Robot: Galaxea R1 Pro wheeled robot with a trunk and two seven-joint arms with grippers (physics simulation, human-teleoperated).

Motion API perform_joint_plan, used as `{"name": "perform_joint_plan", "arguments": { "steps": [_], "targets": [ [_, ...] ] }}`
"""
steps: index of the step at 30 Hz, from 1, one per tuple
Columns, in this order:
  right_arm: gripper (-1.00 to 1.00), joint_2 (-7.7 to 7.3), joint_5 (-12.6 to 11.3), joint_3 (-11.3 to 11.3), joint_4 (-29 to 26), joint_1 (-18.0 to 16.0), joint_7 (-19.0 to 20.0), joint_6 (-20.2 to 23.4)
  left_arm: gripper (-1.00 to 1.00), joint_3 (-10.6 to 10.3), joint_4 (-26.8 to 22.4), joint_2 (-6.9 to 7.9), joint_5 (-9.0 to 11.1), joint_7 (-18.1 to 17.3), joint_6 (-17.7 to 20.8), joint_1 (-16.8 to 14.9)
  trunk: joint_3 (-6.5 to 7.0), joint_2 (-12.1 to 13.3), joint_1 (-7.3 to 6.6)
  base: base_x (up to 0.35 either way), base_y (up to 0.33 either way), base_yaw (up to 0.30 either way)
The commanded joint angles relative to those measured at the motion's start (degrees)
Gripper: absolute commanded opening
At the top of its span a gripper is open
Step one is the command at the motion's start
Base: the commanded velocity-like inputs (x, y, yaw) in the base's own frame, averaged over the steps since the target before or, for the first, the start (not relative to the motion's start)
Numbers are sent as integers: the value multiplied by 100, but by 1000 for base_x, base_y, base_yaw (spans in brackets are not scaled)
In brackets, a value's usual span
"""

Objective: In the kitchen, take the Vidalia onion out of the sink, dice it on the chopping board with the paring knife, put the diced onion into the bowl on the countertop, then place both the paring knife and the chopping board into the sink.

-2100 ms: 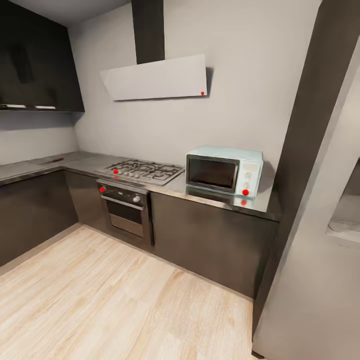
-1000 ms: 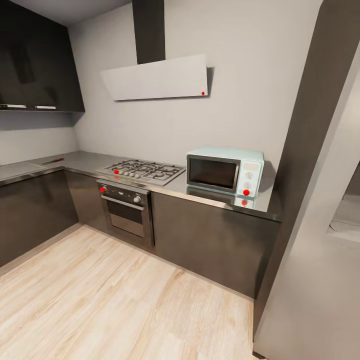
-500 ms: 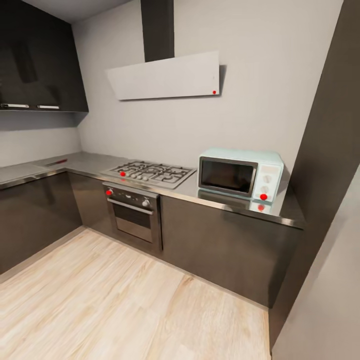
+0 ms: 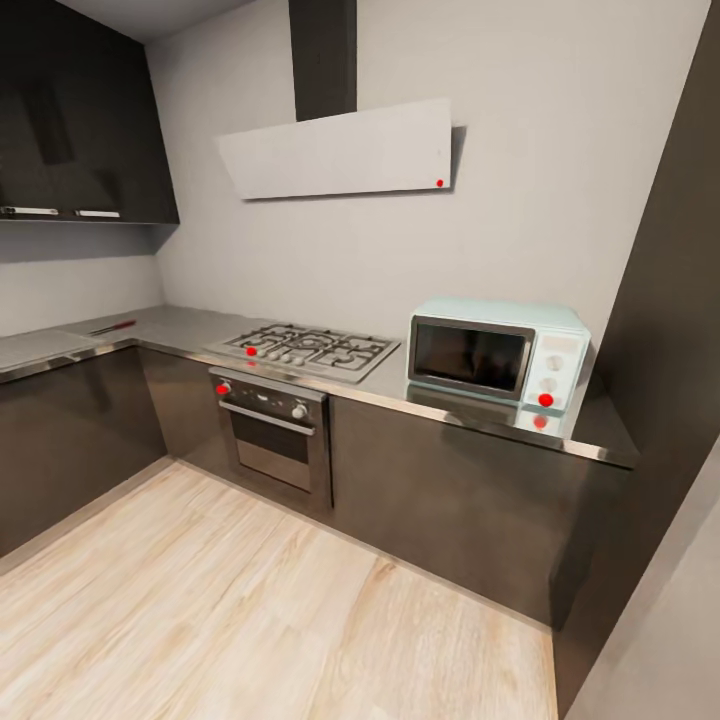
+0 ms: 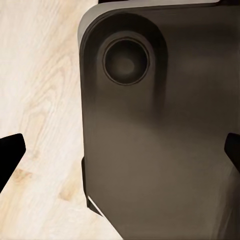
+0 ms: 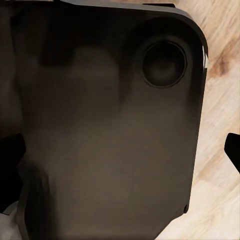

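Observation:
The onion, chopping board, bowl and sink are out of view. A slim dark thing with a red end lies on the grey countertop at the far left; it is too small to tell whether it is the paring knife. In the left wrist view my left gripper is open, its black fingertips wide apart over my dark base and the wooden floor. My right gripper is likewise open above the base, holding nothing.
Ahead is an L-shaped run of dark cabinets with a gas hob, an oven and a pale blue microwave. A white hood hangs above. A tall dark panel stands at the right. Light wooden floor lies in front.
The whole head view has shifted: hob, oven and microwave now sit further right in the picture, so the camera has turned left. Nothing in the kitchen has moved.

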Motion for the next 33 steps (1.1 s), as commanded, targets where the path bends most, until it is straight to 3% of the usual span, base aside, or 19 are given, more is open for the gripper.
{"name": "perform_joint_plan", "arguments": {
  "steps": [1,33],
  "targets": [
    [100,1,0,1,0,-1,-1,-15,100,5,-10,1,2,-12,15,1,-5,-3,0,3,2,0],
    [100,-2,-5,-5,-16,-1,-7,-78,100,5,-10,-6,2,-35,14,1,-5,-3,0,0,212,8]
  ]
}}
